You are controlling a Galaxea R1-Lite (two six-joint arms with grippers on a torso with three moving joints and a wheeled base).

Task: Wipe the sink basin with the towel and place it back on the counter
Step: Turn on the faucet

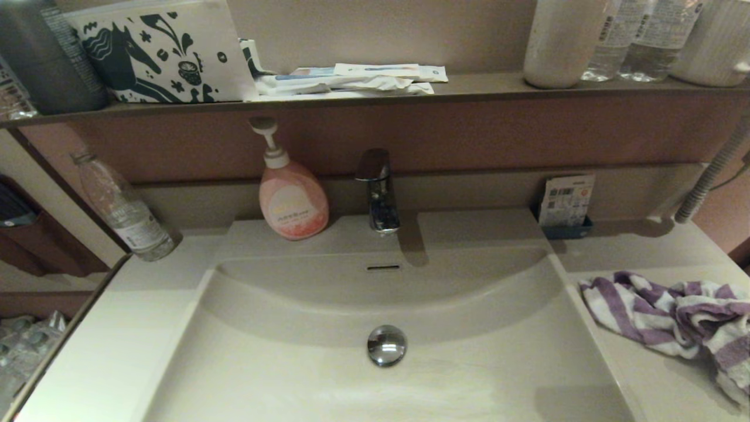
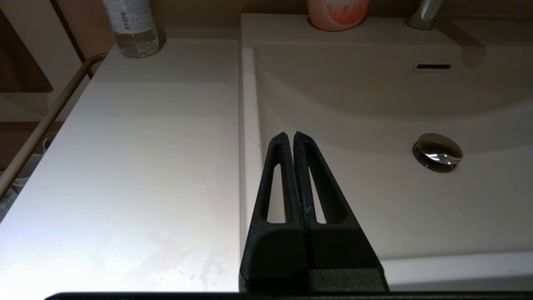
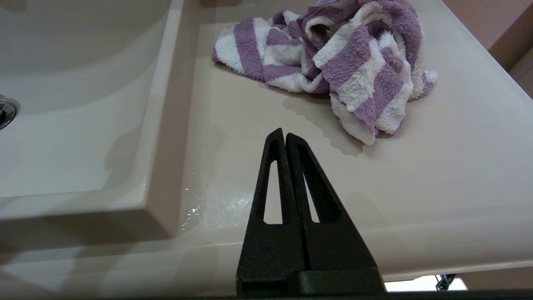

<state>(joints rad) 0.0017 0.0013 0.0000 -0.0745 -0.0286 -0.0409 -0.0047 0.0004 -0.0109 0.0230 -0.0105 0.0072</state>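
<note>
Towel (image 3: 333,62): crumpled on the counter (image 3: 437,166) right of the sink basin (image 1: 293,363), ahead of my right gripper (image 3: 285,134), fingers together, empty. Left gripper (image 2: 290,135), fingers together, sits across the basin; right is nearer.

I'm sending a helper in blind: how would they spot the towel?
Find the sink basin, then look along the counter on its right side. The towel lies crumpled there, the only soft thing around, with broad purple and white stripes.
</note>
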